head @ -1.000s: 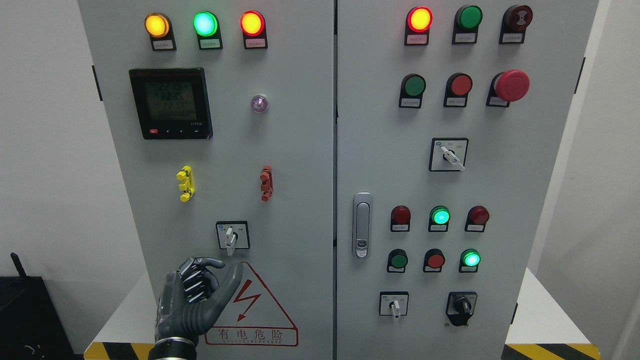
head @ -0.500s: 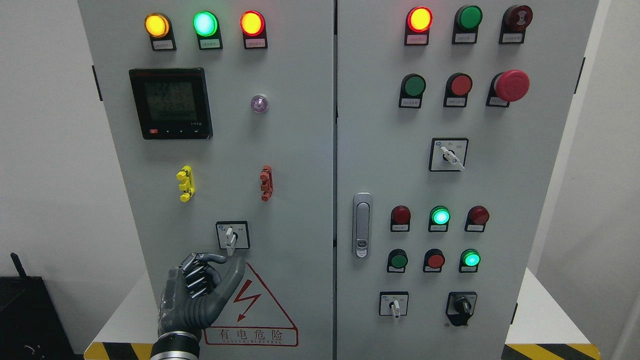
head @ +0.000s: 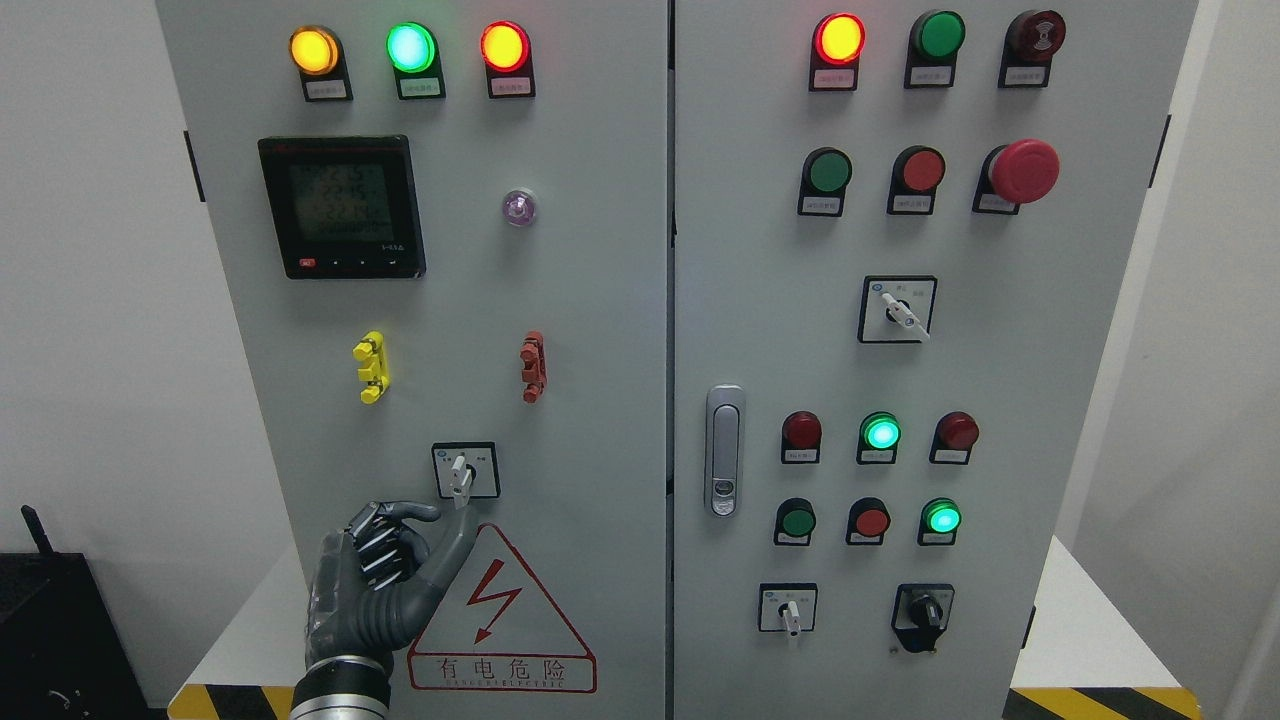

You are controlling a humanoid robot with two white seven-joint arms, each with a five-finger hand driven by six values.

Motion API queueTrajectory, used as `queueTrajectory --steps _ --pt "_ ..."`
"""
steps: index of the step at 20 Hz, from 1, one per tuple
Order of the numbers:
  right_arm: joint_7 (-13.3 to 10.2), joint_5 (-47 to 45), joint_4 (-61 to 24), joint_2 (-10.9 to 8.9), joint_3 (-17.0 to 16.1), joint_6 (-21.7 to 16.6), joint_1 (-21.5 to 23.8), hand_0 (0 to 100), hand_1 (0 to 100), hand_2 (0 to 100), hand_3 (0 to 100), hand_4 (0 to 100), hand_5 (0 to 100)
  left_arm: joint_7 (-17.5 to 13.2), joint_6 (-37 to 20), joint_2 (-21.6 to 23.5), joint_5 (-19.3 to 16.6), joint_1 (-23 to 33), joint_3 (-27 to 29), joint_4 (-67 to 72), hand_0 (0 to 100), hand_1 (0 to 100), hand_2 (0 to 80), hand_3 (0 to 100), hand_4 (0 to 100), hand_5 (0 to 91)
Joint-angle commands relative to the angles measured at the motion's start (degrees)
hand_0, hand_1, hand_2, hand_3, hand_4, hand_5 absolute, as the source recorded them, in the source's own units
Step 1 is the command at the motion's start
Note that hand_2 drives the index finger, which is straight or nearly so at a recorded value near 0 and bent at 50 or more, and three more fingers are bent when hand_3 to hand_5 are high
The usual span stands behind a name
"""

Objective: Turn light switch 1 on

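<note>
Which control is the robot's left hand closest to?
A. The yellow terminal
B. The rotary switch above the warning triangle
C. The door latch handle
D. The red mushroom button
B: the left hand sits just below the rotary switch, beside the warning triangle.

Button labels (head: 830, 77) too small to read, meter digits (head: 340, 205) blurred

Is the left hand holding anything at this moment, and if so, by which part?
Nothing is held. The left hand is just below the selector switch, fingers curled, thumb raised toward its lever; no grasp shows.
</note>
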Motion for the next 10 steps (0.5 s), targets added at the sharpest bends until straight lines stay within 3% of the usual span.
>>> queueTrajectory --steps 1,10 --pt "0.04 -1.41 0.0 0.0 0.0 0.03 0.0 0 0 0 0 0 0 0.05 0.1 -0.74 -1.23 -0.21 0.55 0.02 4 72 55.2 91 96 87.8" --pt "0.04 -1.41 0.0 0.0 0.0 0.03 0.0 0 0 0 0 0 0 -0.13 0.46 -1.27 -1.23 -1.7 0.02 0.46 5 72 55.3 91 96 87.9"
